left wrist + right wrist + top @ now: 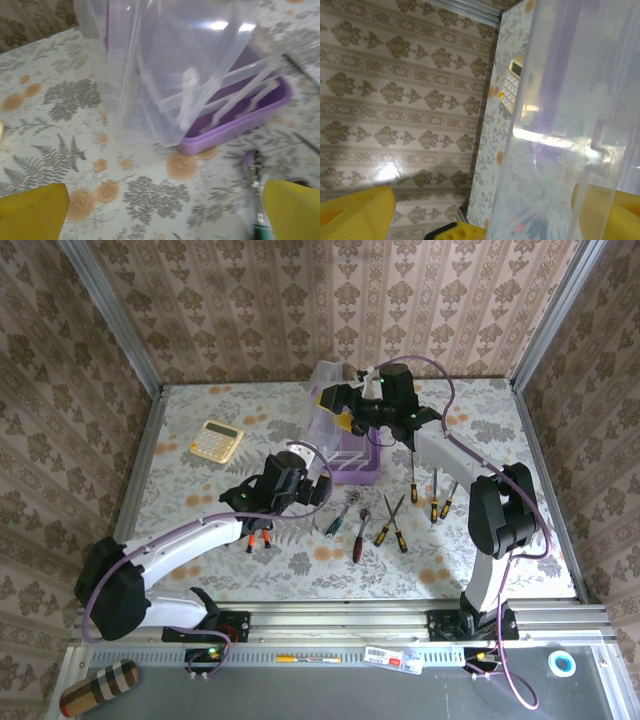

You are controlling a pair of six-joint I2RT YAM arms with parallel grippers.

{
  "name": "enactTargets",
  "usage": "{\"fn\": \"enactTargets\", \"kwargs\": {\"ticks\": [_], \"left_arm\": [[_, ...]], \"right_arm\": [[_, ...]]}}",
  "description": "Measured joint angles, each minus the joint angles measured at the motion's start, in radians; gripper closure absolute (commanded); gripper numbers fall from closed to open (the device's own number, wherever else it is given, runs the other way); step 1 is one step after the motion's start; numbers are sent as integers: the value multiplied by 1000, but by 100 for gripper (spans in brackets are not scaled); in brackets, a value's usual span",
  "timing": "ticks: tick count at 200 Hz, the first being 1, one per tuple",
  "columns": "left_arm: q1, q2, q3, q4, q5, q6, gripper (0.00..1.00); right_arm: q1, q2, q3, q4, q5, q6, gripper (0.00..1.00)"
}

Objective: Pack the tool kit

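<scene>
At table's back-centre: purple case (352, 462) sits with clear lid (333, 420) tipped up. My right claw (338, 408) spread wide astride lid edge; can't tell if touching. My left claw (318, 488) spread, empty, hovering just before case. Step, by my reading: case open, loading not begun. Screwdrivers (410, 485) and wrench (338, 517) lie near case. Next: left claw moves up to open case, to grip there.

A robot lab test cell: wallpaper panels (300, 300) in an aluminium frame (108, 312) box in a floral tabletop (180, 405). The left arm (190, 535) and right arm (470, 465) are bolted to a rail (340, 617).
</scene>
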State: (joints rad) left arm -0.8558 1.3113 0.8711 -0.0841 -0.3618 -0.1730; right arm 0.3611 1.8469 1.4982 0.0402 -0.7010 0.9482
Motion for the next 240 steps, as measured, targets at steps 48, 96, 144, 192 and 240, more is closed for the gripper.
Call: {"fn": "enactTargets", "kwargs": {"ticks": [48, 96, 144, 192, 240], "left_arm": [[13, 103, 12, 200, -48, 80, 0], [29, 175, 34, 313, -74, 80, 0], [48, 246, 84, 353, -74, 82, 0], [53, 272, 97, 389, -74, 93, 14], [66, 272, 97, 414, -69, 114, 28]], "right_arm": [[-10, 19, -2, 67, -10, 74, 7], [-10, 30, -2, 95, -16, 102, 7], [-13, 34, -4, 116, -17, 108, 7], [-17, 34, -19, 143, -21, 119, 8], [-25, 34, -21, 151, -37, 127, 8]]}}
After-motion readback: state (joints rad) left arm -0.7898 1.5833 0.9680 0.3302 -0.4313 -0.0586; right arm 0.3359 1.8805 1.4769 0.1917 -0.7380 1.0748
